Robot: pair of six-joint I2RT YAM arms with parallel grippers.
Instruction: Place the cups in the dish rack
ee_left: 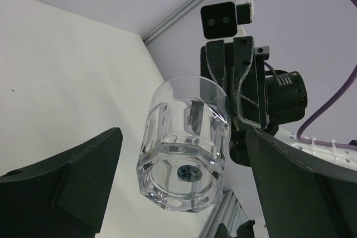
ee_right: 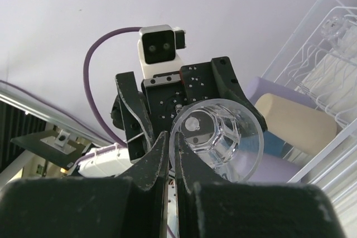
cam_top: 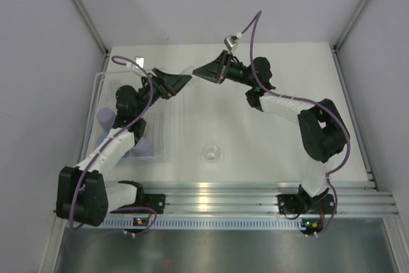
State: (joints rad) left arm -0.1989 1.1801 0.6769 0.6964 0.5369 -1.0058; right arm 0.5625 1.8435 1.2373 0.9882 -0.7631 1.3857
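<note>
My right gripper (ee_right: 173, 144) is shut on the rim wall of a clear faceted cup (ee_right: 223, 137), holding it in the air on its side above the back of the table. My left gripper (ee_left: 184, 193) stands open, with its fingers (ee_left: 67, 188) on either side of that cup's base (ee_left: 187, 149) and not touching it. From above, the two grippers meet tip to tip, right (cam_top: 198, 73) and left (cam_top: 186, 80). The dish rack (cam_top: 96, 91) lies at the left and holds lavender cups (cam_top: 105, 117), a beige cup (ee_right: 295, 118) and a blue cup (ee_right: 276, 140). Another clear cup (cam_top: 211, 153) stands on the table.
The left arm (cam_top: 115, 142) reaches over the dish rack and hides part of it. Purple cables (cam_top: 255, 30) loop off both wrists. An aluminium rail (cam_top: 255, 196) runs along the near edge, and enclosure walls stand on both sides.
</note>
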